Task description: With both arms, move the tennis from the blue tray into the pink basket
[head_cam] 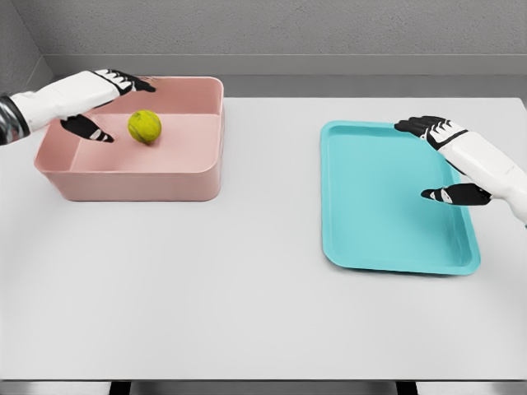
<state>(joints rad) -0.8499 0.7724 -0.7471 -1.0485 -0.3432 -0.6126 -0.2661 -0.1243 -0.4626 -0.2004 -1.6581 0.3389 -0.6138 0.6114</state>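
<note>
A yellow-green tennis ball point(144, 127) is inside the pink basket point(165, 181) at the table's far left, apart from any hand. My left hand point(111, 103) hovers over the basket's left part, fingers spread, just left of the ball and holding nothing. The blue tray point(387, 206) lies flat on the right with nothing on it. My right hand point(435, 160) hangs open over the tray's right edge, thumb and fingers spread.
The white table point(247, 296) extends wide between basket and tray and toward the front edge. A grey wall runs behind the table's far edge.
</note>
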